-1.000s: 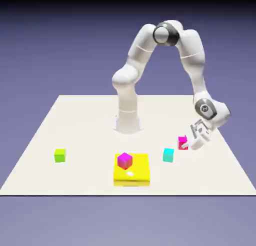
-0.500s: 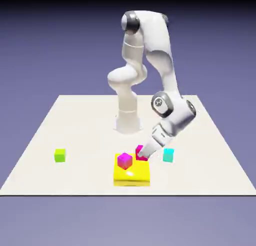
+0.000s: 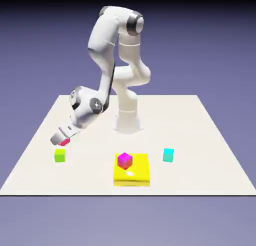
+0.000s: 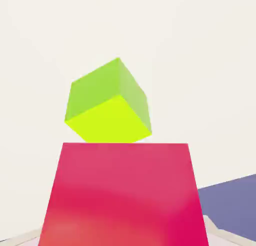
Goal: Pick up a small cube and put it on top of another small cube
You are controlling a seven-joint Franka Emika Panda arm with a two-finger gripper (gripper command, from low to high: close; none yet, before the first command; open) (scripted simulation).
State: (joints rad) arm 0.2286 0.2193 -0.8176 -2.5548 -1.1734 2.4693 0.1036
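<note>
Hanging in the air above the tabletop (image 3: 210, 140), the pinkish-red cube (image 3: 64, 142) is clamped in the pincer (image 3: 61, 140) at the exterior view's left. It is a cube with equal sides, so it has no long axis. In the hand view the pinkish-red cube (image 4: 124, 195) fills the lower middle, one flat face toward the camera and its top edge level across the picture, hiding the fingertips. Its surface is plain and smooth, crimson-pink, shading a little toward orange near the bottom.

The white arm (image 3: 107, 45) rises from its base, bends over high, then drops down to the exterior view's left. The hand slants downward and leftward, so the pincer points at a tilt, not straight down.

The lime-green cube (image 3: 60, 155) sits on the tabletop just below the held cube, with a small gap between them. In the hand view the lime-green cube (image 4: 107, 102) appears just beyond the red one, turned so that a corner edge faces the camera.

Elsewhere, a magenta cube (image 3: 124, 160) rests on a flat yellow block (image 3: 137, 172), and a cyan cube (image 3: 168, 154) stands apart to the exterior view's right.
</note>
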